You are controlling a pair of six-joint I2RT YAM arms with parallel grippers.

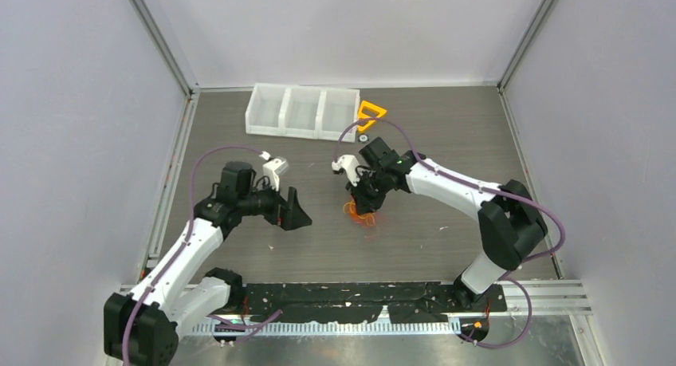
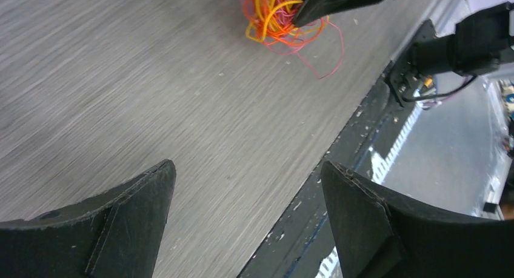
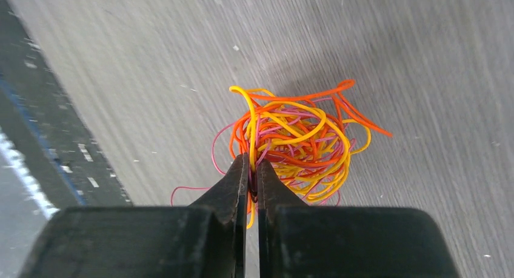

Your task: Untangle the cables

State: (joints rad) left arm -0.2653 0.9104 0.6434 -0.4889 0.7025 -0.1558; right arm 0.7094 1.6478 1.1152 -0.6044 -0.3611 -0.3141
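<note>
Right wrist view: clamped tight with right gripper (image 3: 251, 164) on a yellow strand of the cables (image 3: 297, 139) on the table (image 3: 394, 48), so pull slow and pin the clump with the gaping left gripper (image 2: 247, 169).

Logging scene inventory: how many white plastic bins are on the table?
3, in a row at the far edge of the grey table: left white plastic bin, middle bin, right bin, next to the orange-yellow plastic triangle. None appears hidden.

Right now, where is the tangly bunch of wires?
In the top view the cables sit in the middle of the table, pinched in the fingers of the right gripper, with the open left gripper to their left.
</note>
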